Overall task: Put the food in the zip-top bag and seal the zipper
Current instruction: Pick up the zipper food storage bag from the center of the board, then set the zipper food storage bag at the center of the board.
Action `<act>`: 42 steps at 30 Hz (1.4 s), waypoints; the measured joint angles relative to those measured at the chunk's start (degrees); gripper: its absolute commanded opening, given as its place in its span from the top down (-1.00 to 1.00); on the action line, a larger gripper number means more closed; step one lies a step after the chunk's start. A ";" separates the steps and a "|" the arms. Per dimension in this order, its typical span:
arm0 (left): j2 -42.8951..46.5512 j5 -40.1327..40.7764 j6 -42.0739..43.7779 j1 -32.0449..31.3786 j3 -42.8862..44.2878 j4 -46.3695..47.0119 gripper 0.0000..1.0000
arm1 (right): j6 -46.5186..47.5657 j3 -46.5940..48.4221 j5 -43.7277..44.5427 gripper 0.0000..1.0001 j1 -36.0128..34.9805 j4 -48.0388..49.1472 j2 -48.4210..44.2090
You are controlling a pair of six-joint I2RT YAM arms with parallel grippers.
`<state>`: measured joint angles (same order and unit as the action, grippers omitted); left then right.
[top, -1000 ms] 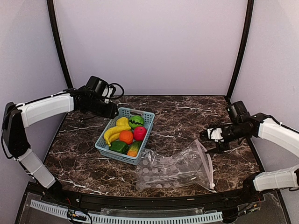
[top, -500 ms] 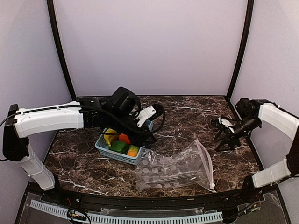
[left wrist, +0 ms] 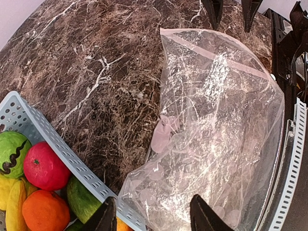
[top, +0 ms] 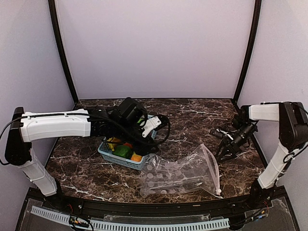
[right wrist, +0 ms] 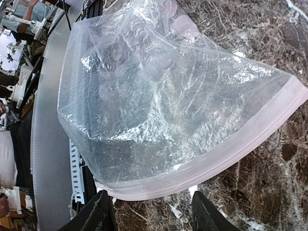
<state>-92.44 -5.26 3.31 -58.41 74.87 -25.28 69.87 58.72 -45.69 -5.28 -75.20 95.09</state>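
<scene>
The dark marbled table (top: 192, 120) carries the zip-top bag (top: 178, 173), a large clear crinkly sack with faint round dots. It lies flat, its front side close to the table's front edge. Just left of the bag stands the light blue basket (top: 113, 158), holding the food (most of it matte): a yellow banana (left wrist: 14, 207), a striped green melon (left wrist: 12, 151), a pink-red ball (left wrist: 43, 166), an orange (left wrist: 45, 211) and a green pepper (left wrist: 84, 199).

The zipper (top: 211, 166), a pale pinkish-white strip, forms the bag's right edge and ends in a small white slider (top: 219, 191) at the front.

Behind the bag bare marble runs to the back wall; right of it only a narrow band remains.

The left gripper (left wrist: 154, 216) hovers over the bag's left end, fingers spread, grasping nothing. The right gripper (right wrist: 151, 214) hangs just right of the bag above the zipper, fingers parted; whether they touch it I cannot tell.
</scene>
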 measured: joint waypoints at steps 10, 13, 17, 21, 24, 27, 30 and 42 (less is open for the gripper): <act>0.00 1.79 0.63 0.00 -1.49 0.42 -0.02 | -2.23 1.66 -1.92 0.29 -4.96 -0.81 6.97; 0.00 2.29 0.66 0.00 -1.84 0.61 -0.02 | -3.87 3.61 -3.52 0.72 -6.97 -1.20 8.59; 0.42 2.95 0.66 0.00 -2.43 1.27 -0.03 | -6.12 8.04 -6.21 1.00 -6.86 -1.46 11.23; 2.16 4.22 0.66 0.00 -3.67 1.75 -0.03 | -7.87 13.94 -8.09 1.00 -3.34 -1.64 11.43; 4.00 5.53 0.81 0.00 -4.50 2.47 -0.03 | -9.25 20.31 -6.67 1.00 0.96 -1.57 10.47; 5.70 6.75 1.03 0.00 -5.09 3.58 -0.03 | -10.97 28.70 -1.60 1.00 4.55 -1.29 7.17; 6.60 7.91 1.25 0.00 -5.66 5.09 -0.03 | -12.66 35.76 5.49 1.00 5.38 -0.24 1.86; 7.41 9.99 1.64 0.00 -8.94 9.51 -0.04 | -14.05 30.08 37.35 1.00 -5.51 13.60 -14.62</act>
<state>-85.03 4.73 4.95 -58.41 65.93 -15.77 55.81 88.79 -8.34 -10.79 -61.60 80.47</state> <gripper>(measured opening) 0.517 0.005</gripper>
